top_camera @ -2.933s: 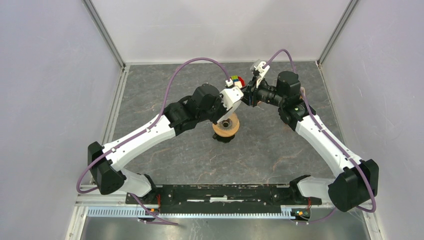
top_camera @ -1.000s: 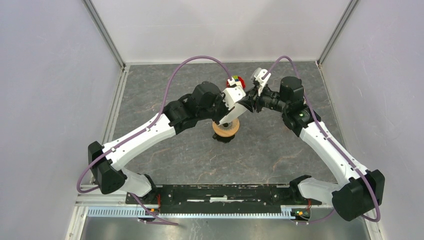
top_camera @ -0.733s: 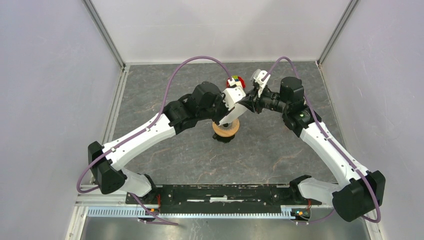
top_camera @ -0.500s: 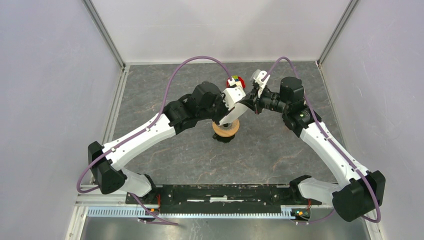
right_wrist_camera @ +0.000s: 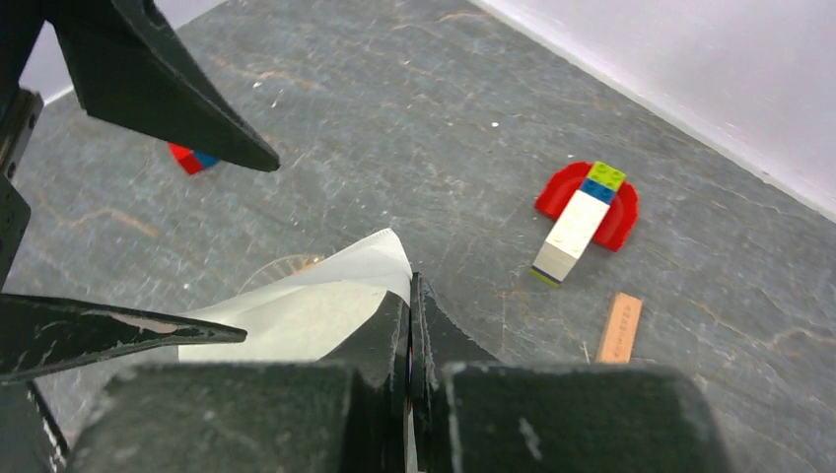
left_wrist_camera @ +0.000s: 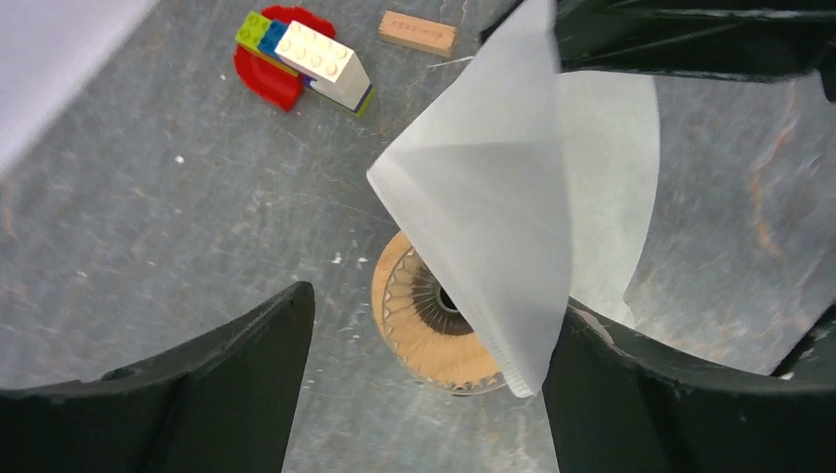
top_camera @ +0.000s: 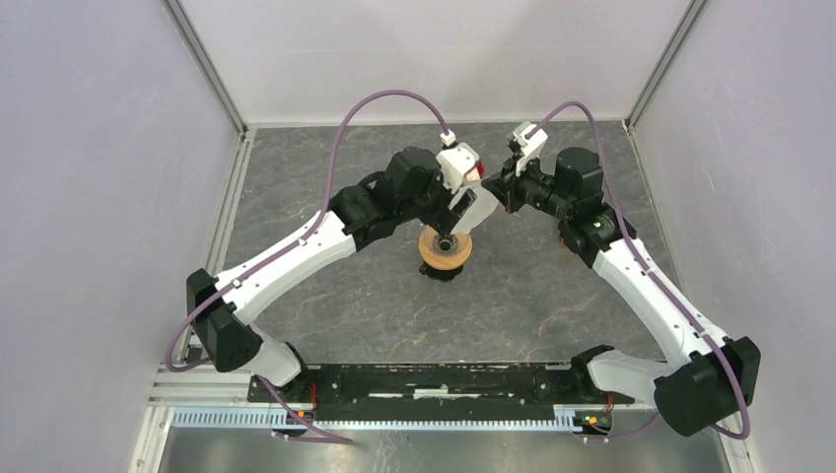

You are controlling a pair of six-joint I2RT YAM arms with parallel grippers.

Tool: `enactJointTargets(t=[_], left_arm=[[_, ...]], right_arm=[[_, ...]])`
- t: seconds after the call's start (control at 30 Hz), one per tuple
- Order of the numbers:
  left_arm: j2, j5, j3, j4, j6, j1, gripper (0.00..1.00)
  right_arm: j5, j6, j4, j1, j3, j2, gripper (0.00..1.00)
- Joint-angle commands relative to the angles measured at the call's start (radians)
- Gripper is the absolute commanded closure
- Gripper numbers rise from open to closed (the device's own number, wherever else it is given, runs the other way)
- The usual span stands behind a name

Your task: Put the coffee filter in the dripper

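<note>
One filter (left_wrist_camera: 493,227), one dripper (left_wrist_camera: 419,325), one wooden block (left_wrist_camera: 418,33), two brick clusters (right_wrist_camera: 584,212)

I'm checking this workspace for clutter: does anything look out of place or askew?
The coffee filter hangs tilted above the dripper, pinched at one edge by the right gripper, not seated in it. Beyond, stacked toy blocks and a small wooden block lie loose on the table.

The grey, veined counter (top_camera: 296,168) carries a red arch-shaped toy piece (left_wrist_camera: 268,81), lying flat near the middle of its far edge. A row of bricks lies across it: a long white one (left_wrist_camera: 320,57), then blue (left_wrist_camera: 273,39), then green (left_wrist_camera: 251,28). A small tan wooden block (left_wrist_camera: 418,33) lies near the toy without touching it. Another red-and-blue piece (right_wrist_camera: 192,158), partly hidden, lies well apart from both.
</note>
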Motion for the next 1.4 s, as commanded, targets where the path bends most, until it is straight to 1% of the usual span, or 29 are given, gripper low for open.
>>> enactJointTargets(t=[0.0, 0.13, 0.23, 0.33, 0.43, 0.57, 0.67, 0.77, 0.83, 0.97, 1.03, 1.13, 1.3, 1.37], left_arm=[[0.035, 0.07, 0.083, -0.015, -0.229, 0.065, 0.14], [0.07, 0.173, 0.116, -0.018, -0.314, 0.09, 0.15], [0.095, 0.191, 0.133, -0.015, -0.347, 0.09, 0.17], [0.115, 0.214, 0.137, -0.01, -0.382, 0.097, 0.21], [0.134, 0.272, 0.135, -0.009, -0.444, 0.12, 0.23], [0.147, 0.364, 0.114, 0.007, -0.536, 0.16, 0.23], [0.138, 0.384, 0.091, 0.043, -0.558, 0.168, 0.23], [0.132, 0.409, 0.076, 0.065, -0.578, 0.171, 0.26], [0.133, 0.417, 0.066, 0.079, -0.59, 0.171, 0.31], [0.149, 0.431, 0.057, 0.101, -0.628, 0.179, 0.43], [0.159, 0.445, 0.056, 0.106, -0.655, 0.185, 0.46], [0.165, 0.454, 0.052, 0.119, -0.683, 0.188, 0.46], [0.163, 0.457, 0.041, 0.135, -0.715, 0.194, 0.4], [0.162, 0.471, 0.028, 0.146, -0.73, 0.205, 0.4]], right_arm=[[0.105, 0.102, 0.042, -0.018, 0.08, 0.011, 1.0], [0.13, 0.142, 0.039, -0.032, 0.105, 0.025, 1.0], [0.121, 0.161, 0.042, -0.04, 0.106, 0.025, 1.0], [0.114, 0.172, 0.047, -0.05, 0.098, 0.019, 1.0], [0.119, 0.169, 0.046, -0.054, 0.096, 0.016, 1.0], [0.123, 0.167, 0.053, -0.056, 0.086, 0.014, 1.0], [0.133, 0.168, 0.057, -0.057, 0.072, 0.013, 1.0], [0.142, 0.168, 0.057, -0.056, 0.065, 0.013, 1.0], [0.141, 0.175, 0.057, -0.057, 0.065, 0.013, 1.0], [0.137, 0.195, 0.057, -0.058, 0.061, 0.011, 1.0], [0.146, 0.204, 0.059, -0.06, 0.055, 0.009, 1.0], [0.164, 0.225, 0.06, -0.067, 0.044, 0.01, 1.0], [0.164, 0.263, 0.075, -0.078, 0.026, 0.01, 1.0], [0.157, 0.269, 0.076, -0.081, 0.024, 0.011, 1.0]])
